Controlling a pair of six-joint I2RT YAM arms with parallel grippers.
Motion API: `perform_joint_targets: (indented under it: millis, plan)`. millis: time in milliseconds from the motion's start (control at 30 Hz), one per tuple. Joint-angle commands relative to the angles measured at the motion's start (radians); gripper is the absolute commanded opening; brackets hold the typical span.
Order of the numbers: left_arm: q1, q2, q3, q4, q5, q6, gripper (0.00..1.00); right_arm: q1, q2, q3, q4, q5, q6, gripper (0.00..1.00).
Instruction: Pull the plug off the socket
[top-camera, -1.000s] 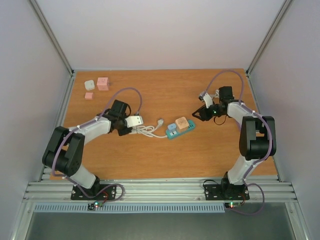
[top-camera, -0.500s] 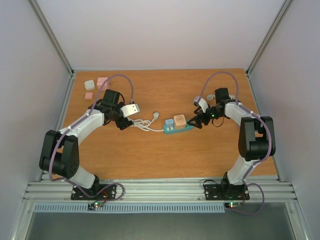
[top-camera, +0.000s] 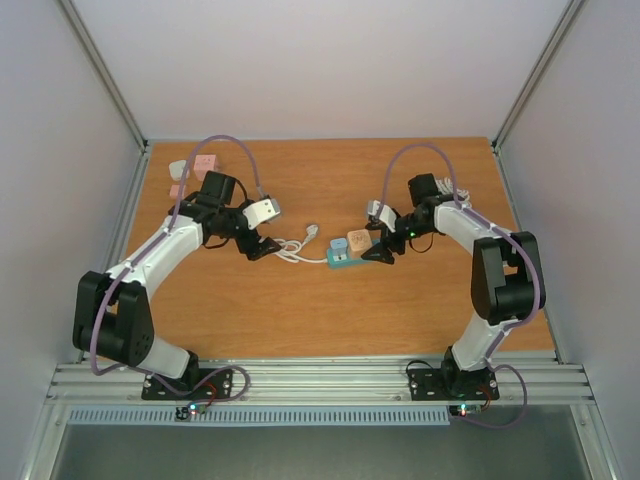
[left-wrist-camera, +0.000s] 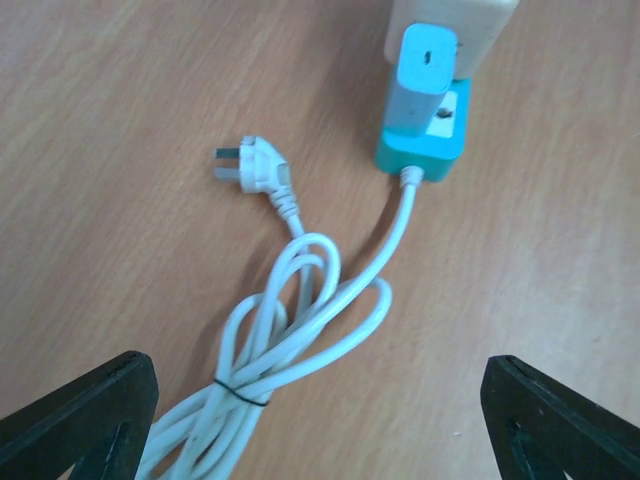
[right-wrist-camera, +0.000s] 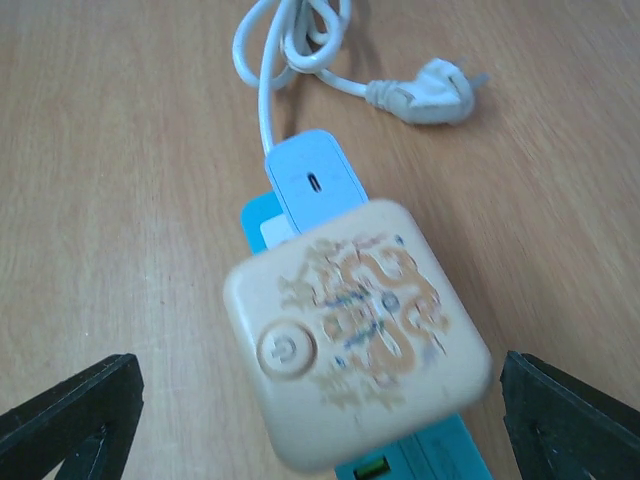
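Top view: the teal socket strip (top-camera: 362, 259) lies mid-worktop (top-camera: 300, 320) with the beige plug (top-camera: 359, 242) and blue plug (top-camera: 340, 247) seated in it. The left jaws are at its 9 o'clock, over the white cable (top-camera: 293, 250), and the right jaws at its 3 o'clock.

Left wrist: the jaws are released and empty, with the strip (left-wrist-camera: 423, 135) at 1 o'clock.

Right wrist: the jaws are released, with the beige plug (right-wrist-camera: 355, 330) at 12 o'clock, clear of both fingers.

One socket strip (left-wrist-camera: 420, 160), two plugs (right-wrist-camera: 355, 330), perhaps three blocks (top-camera: 205, 163).

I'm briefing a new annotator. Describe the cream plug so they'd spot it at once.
At the middle of the wooden table lies a teal power strip. Of two blocks plugged into it, the cream plug is larger, orange-patterned, unlike the plain light-blue plug.
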Motion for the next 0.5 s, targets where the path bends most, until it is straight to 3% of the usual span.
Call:
perform_joint_targets:
  millis: [0, 233, 467]
  plan:
    - [0.000, -0.024, 0.044, -0.051, 0.132, -0.048, 0.91, 0.045, -0.018, 0.002, 0.065, 0.032, -0.062, 0.99]
    - [-0.001, -0.040, 0.040, -0.043, 0.164, -0.072, 0.91, 0.093, 0.010, -0.002, 0.080, 0.090, -0.097, 0.92]
    - [0.000, -0.028, 0.016, -0.037, 0.167, -0.067, 0.91, 0.111, -0.021, -0.059, 0.151, 0.109, -0.116, 0.60]
